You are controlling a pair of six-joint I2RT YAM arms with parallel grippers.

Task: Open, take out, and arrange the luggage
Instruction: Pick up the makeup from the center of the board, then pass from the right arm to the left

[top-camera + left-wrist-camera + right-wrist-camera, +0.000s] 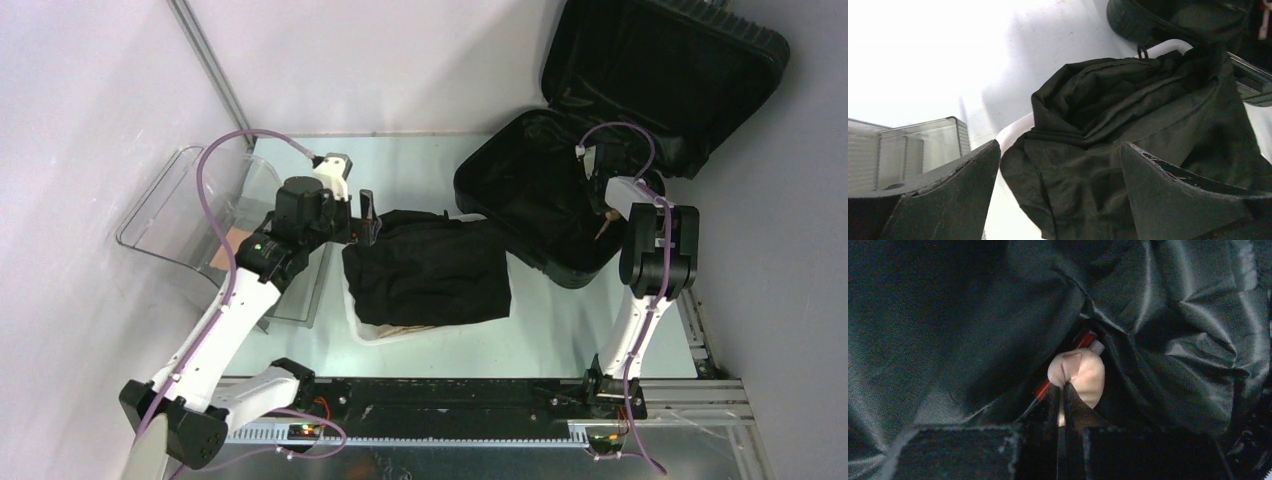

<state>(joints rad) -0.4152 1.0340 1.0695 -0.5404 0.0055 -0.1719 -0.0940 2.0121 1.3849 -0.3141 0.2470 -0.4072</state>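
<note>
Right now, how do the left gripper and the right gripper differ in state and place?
The left gripper stands wide open; the right gripper has its jaws closed together. The left gripper hovers by the black garment draped over the white basket; the right gripper reaches inside the luggage, its tips at a small pale object in the lining. Whether it grips that object is unclear. Both are black two-finger grippers.

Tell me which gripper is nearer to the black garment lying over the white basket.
Left. The left gripper hangs open at the left edge of the garment; the right gripper is farther right, down inside the open luggage.
</note>
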